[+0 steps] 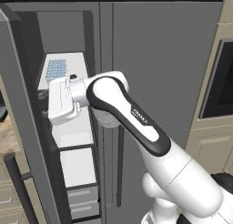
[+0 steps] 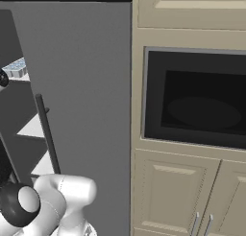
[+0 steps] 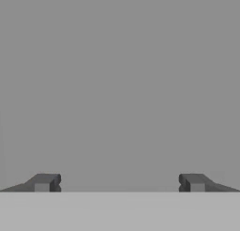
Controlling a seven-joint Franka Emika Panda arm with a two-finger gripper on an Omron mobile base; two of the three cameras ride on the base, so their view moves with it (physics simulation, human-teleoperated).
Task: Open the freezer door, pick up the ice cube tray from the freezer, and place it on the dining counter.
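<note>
One pincer [image 3: 119,183], jaws spread and empty, inside the freezer [image 1: 68,141] | ice cube tray [image 1: 56,68] farther back on the white shelf.

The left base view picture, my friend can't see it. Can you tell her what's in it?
The robot's white arm reaches into the open freezer, its hand beside a white shelf holding the pale-blue ice cube tray. The freezer door is swung open at the left, and a wide plain grey door stands shut on the right.
</note>
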